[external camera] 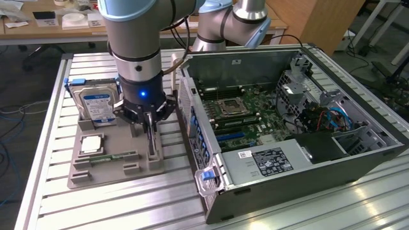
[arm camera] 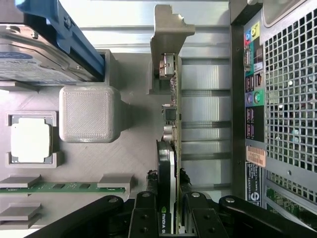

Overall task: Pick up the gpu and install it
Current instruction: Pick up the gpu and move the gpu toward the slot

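The gpu [external camera: 152, 140] stands on edge in a slot of the grey holder tray [external camera: 148, 166], close beside the open computer case [external camera: 281, 158]. In the wrist view the gpu [arm camera: 172, 124] shows edge-on: thin green board, black cooler, and the silver end bracket [arm camera: 166, 29] at its far end. My gripper [external camera: 149, 123] has come straight down over the card. Its two black fingers sit against both faces of the card near the cooler, so my gripper [arm camera: 168, 220] is shut on the gpu. The card's lower edge still appears to sit in the holder.
On the same tray stand a silver hard drive [external camera: 96, 103] in a blue bracket, a processor chip [external camera: 91, 143] and a narrow memory stick [external camera: 115, 156]. The case lies open with its motherboard [external camera: 243, 110] exposed; its rear panel [arm camera: 287, 99] is right beside the card.
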You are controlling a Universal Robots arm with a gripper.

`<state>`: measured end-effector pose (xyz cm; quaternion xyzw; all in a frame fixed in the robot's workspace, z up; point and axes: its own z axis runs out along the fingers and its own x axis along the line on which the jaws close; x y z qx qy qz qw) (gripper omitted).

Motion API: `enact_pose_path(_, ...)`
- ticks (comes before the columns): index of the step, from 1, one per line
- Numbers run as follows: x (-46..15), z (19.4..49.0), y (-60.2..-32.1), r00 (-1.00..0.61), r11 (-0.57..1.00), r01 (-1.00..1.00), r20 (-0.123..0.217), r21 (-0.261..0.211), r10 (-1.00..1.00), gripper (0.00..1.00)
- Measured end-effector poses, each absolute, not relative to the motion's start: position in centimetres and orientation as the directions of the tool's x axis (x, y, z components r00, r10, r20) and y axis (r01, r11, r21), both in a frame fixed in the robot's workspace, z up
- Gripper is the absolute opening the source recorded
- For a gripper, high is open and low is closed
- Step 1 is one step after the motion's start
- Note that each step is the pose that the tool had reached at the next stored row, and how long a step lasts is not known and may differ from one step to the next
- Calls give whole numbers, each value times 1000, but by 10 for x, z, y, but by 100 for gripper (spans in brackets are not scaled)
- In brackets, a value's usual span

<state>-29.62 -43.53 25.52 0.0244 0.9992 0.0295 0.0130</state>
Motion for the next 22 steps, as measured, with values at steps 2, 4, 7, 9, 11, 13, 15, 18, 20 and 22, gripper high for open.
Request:
enact_pose_path(2,-296,258,-435,-998,997,48,-25,60,49,27)
enact_pose_path(4,-296,262,-435,-998,997,48,-25,60,49,27)
enact_pose_path(7,-296,269,-435,-998,997,48,-25,60,49,27)
enact_pose_path(9,-296,273,-435,-998,997,48,-25,60,49,27)
enact_pose_path(11,-296,278,-435,-998,997,48,-25,60,49,27)
enact_pose_path(13,-296,283,-435,-998,997,48,-25,60,49,27)
enact_pose_path(15,-296,287,-435,-998,997,48,-25,60,49,27)
enact_pose_path(18,-296,293,-435,-998,997,48,-25,60,49,27)
enact_pose_path(20,-296,298,-435,-998,997,48,-25,60,49,27)
enact_pose_path(22,-295,303,-435,-998,997,48,-25,60,49,27)
